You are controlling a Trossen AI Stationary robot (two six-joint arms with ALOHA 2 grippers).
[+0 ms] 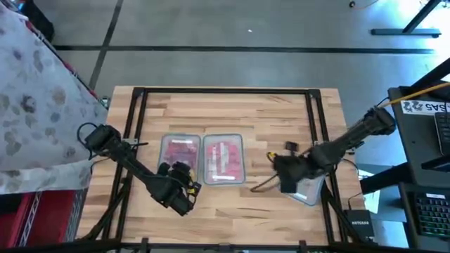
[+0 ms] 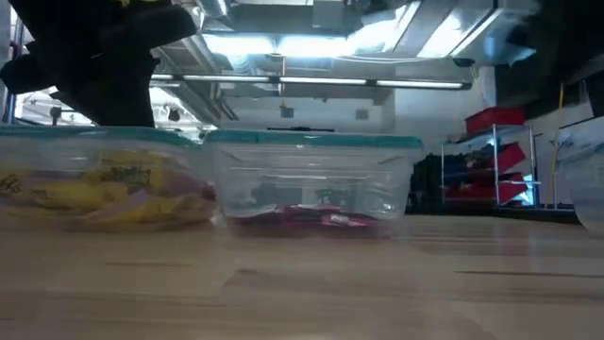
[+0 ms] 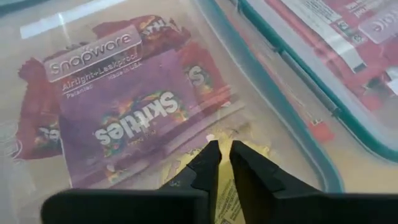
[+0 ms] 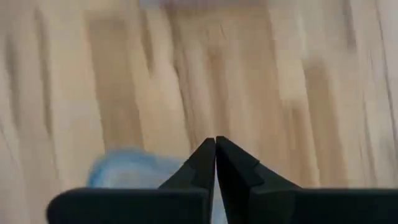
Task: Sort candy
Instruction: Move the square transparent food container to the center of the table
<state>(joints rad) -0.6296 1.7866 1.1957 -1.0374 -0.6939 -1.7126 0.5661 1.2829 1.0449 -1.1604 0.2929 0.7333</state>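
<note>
Two clear tubs with teal-rimmed lids stand side by side mid-table. The left tub [image 1: 181, 151] holds candy: a purple packet [image 3: 127, 124], red packets [image 3: 37, 118] and yellow ones [image 2: 85, 194]. The right tub [image 1: 223, 158] holds red candy [image 2: 302, 219]. My left gripper [image 3: 224, 146] is over the left tub's near end, its fingers shut to a thin slit. My right gripper [image 1: 283, 176] is shut over bare wood at the right, beside a third clear tub [image 1: 307, 190]. My left gripper comes from above, slanting toward the far edge, with its fingertips [image 3: 211, 152] down on the clear lid [image 3: 261, 124] of the left tub, near the lid's near end. The low view shows the dark gripper [image 2: 123, 104] reaching the lid's rim. The tub stands flat on the table.
Black frame rails [image 1: 133, 126] run along the table's left, right and far sides. A black cable [image 1: 264, 184] lies near the right gripper. Bare wood [image 1: 232, 218] stretches in front of the tubs and between the right tub and the right arm.
</note>
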